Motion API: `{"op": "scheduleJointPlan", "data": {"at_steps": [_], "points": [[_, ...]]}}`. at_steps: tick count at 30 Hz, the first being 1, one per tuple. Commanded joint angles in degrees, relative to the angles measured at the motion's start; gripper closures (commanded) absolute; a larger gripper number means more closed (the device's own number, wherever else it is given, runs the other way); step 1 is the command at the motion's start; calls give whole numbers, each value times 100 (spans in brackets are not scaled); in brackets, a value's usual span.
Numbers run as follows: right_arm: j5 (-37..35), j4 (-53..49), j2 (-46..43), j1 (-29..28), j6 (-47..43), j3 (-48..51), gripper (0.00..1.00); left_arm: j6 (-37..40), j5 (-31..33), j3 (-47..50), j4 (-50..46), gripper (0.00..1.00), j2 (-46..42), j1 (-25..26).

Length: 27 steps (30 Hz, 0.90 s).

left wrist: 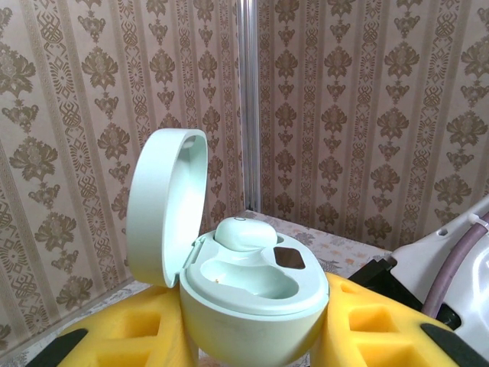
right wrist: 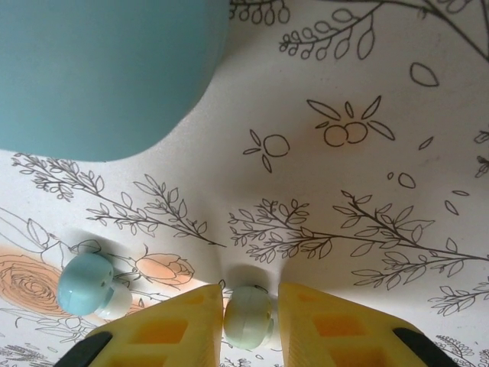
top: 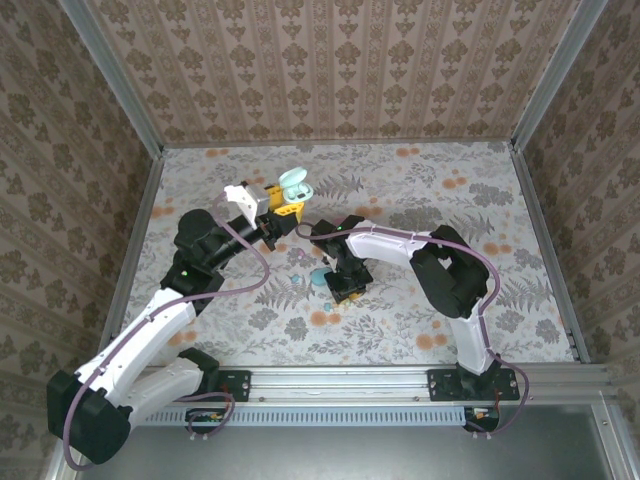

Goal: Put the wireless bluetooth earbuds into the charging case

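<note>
My right gripper [right wrist: 250,294] points down at the table [right wrist: 367,229], arm folded in toward the middle, yellow fingers pinched on a pale mint earbud [right wrist: 248,317]: small, rounded, glossy, its longer side running along my fingers. A blue earbud [right wrist: 85,284] lies just beside it on the table, pale tip turned toward the gripper. My left gripper [top: 283,212] is clamped on the mint charging case [left wrist: 252,306], held upright with the lid swung open and a seated bud [left wrist: 244,233] in the far well.
</note>
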<state>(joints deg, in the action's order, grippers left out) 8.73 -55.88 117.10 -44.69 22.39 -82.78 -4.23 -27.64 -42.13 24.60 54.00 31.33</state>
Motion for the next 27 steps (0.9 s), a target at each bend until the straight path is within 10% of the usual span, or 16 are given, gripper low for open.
{"op": "scheduleJointPlan", "data": {"at_steps": [1,16,27], "points": [[-161,-57,137,-39,-68,49,73,13,-84,-96,36,72,7,-44],[20,412,-850,117,204,453,76,-32,-123,-156,53,72,147,-30],[2105,2186,-3194,1094,1161,1532,77,-129,-153,-127,240,72,449,-30]]}}
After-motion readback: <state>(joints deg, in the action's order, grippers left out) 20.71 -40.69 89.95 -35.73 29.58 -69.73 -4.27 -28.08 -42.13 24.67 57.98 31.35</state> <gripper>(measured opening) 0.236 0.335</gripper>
